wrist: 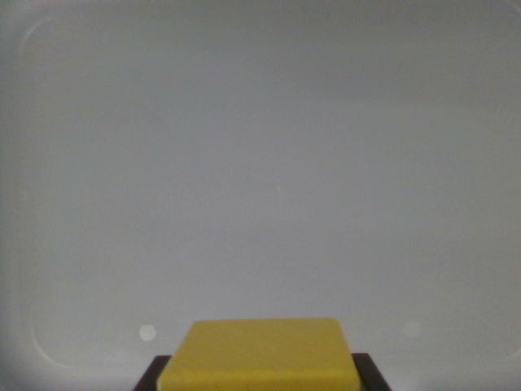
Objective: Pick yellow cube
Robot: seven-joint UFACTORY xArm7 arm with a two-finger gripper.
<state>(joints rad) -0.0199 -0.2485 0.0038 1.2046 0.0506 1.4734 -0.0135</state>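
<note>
The yellow cube (262,354) fills the bottom middle of the wrist view, large and close to the camera, with its top face showing. My gripper (260,381) is at the bottom edge. Its dark fingers (151,376) show as black slivers pressed against the cube's left and right sides, so the gripper is shut on the cube. The fingertips and the cube's lower part are cut off by the frame edge.
Below lies a pale grey-white tray (260,163) with a rounded rim (32,326) running along the left and bottom. Two faint round marks sit on its floor near the bottom.
</note>
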